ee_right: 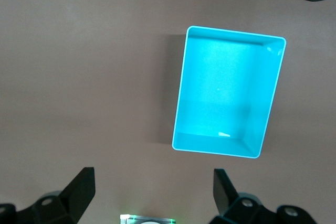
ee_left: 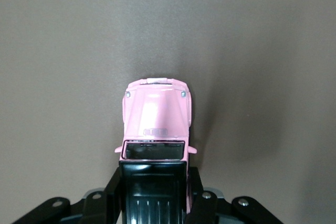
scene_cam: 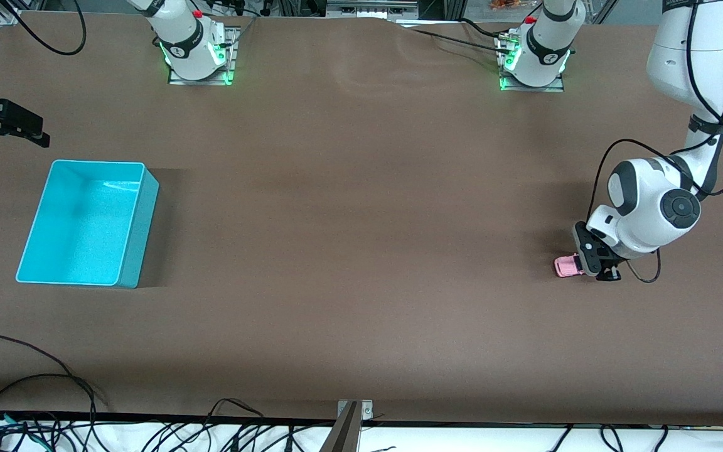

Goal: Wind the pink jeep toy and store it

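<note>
**Left gripper on the jeep's rear; bin well apart**

Landmark: turquoise bin [scene_cam: 88,223], open and empty, at the right arm's end of the table [scene_cam: 361,207].

Pink jeep toy [scene_cam: 567,265] sits on its wheels well apart from the bin, toward the left arm's end of the table. Left gripper [scene_cam: 594,260] is down at table level, its fingers [ee_left: 197,195] pinching the black rear section from both sides; pink bonnet points away from the wrist.

Right gripper [scene_cam: 13,129] waits in the air just off the bin's edge, fingers [ee_right: 79,190] spread wide, nothing between them.

Handling, judged: small, rigid, light, glossy body, so likely slippery under the pads. Wheels roll, so hold low on the flat flanks of the rear, as now. Winding probably means dragging it backward with wheels pressed down; grip firm but not crushing.
</note>
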Robot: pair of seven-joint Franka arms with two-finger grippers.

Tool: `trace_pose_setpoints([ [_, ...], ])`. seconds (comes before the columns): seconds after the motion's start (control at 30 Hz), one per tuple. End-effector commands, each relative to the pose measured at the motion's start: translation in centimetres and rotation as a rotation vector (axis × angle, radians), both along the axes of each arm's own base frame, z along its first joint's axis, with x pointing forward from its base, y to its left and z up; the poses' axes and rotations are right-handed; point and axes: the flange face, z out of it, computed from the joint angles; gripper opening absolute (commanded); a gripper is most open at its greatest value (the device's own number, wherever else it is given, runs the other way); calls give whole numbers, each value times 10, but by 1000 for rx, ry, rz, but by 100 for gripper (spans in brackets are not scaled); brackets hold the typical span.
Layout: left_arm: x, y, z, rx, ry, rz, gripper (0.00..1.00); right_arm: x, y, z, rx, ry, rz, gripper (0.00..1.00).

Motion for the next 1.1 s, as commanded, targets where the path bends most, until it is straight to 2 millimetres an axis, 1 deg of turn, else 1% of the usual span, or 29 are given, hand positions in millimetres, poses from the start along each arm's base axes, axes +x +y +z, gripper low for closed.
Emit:
trace_pose_setpoints([
  [0.0, -1, -4, 10, -30, 56, -39, 0, -4, -2, 5, 19, 0, 14, 100],
  [0.1, -3, -14, 20, -36, 81, -56, 0, -4, -3, 4, 18, 3, 12, 100],
  [0.23, -4, -34, 29, -53, 103, -100, 0, -4, -3, 4, 18, 3, 12, 100],
  [0.33, -4, -38, 29, -55, 103, -178, 0, -3, -3, 3, 18, 5, 12, 100],
  [0.47, -4, -40, 26, -70, 105, -210, 0, -3, -4, 3, 18, 5, 11, 100],
  [0.6, -5, -42, 21, -72, 114, -261, 0, -3, -3, 3, 18, 5, 12, 100],
  [0.7, -6, -42, 18, -78, 116, -248, 0, -3, -3, 2, 18, 7, 12, 100],
  [0.8, -6, -43, 8, -91, 122, -233, 0, -2, -3, 1, 18, 7, 14, 100],
  [0.9, -9, -43, -6, -111, 136, -206, 0, -2, -3, -1, 19, 10, 15, 100],
  [1.07, -6, -39, -15, -103, 93, -193, 0, -2, -4, -1, 21, 6, 32, 100],
])
